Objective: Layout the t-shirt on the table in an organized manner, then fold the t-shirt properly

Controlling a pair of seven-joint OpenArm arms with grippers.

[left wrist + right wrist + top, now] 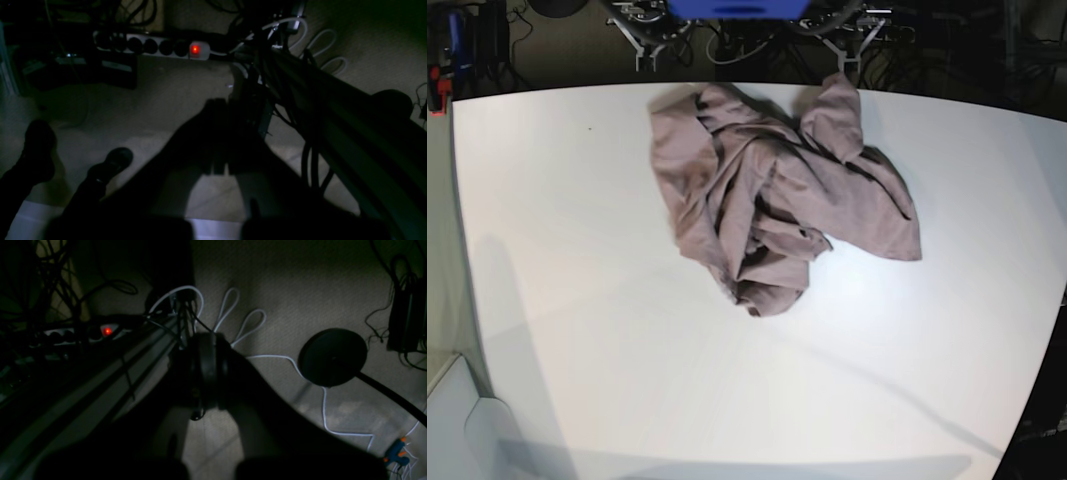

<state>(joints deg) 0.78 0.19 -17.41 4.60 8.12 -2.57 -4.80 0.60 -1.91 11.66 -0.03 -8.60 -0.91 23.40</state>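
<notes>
The mauve t-shirt [777, 200] lies crumpled in a heap on the white table [607, 360], near the far edge and a little right of centre. Both grippers show in the base view, just beyond the far table edge. In the dim left wrist view, my left gripper [218, 106] is a dark silhouette over the floor, its fingers pressed together with nothing between them. My right gripper [206, 350] is likewise a dark shape above the floor in the right wrist view, shut and empty. Both wrist views miss the shirt.
On the carpet lie a power strip with a red light [194, 50], tangled cables [240, 323], a black round stand base [333, 356] and a blue-orange tool [395, 453]. Two dark shoe-like shapes [110, 163] sit at the left.
</notes>
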